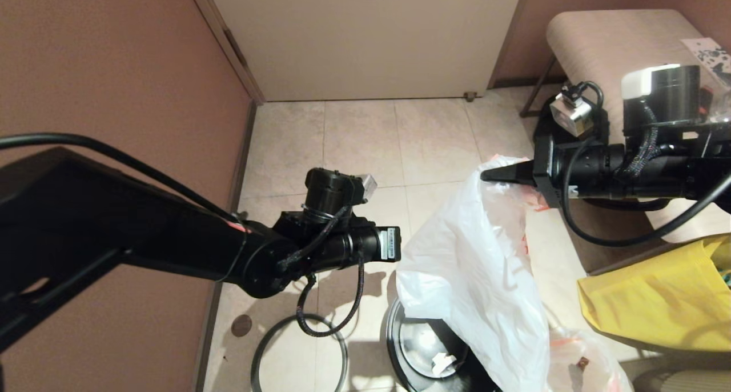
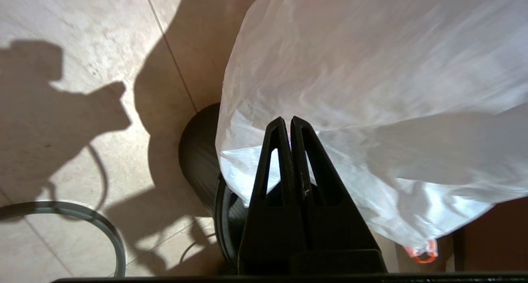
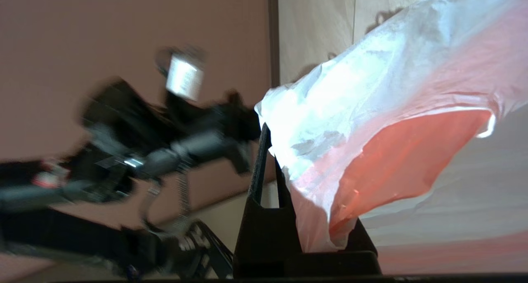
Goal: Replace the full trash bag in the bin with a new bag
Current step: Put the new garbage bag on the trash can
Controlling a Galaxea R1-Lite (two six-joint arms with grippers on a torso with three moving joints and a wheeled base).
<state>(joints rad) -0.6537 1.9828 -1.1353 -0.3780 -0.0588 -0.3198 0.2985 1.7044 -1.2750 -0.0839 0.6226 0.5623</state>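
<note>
Thin translucent white plastic bag with pink hem (image 1: 480, 266) hangs stretched above the small round black bin (image 1: 422, 346), its lower folds draped over the bin's right side, long axis running up-right from the bin. Right gripper (image 1: 497, 174), above the bin, is clenched on the bag's upper hem. Left gripper (image 2: 287, 124), at the bin's near-left rim, is shut and empty beside the bag. Judgement: the bag mouth must next come down over the bin. Grey hoop rim (image 1: 268, 346) lies on the tiled floor (image 1: 354, 140), left of the bin.
</note>
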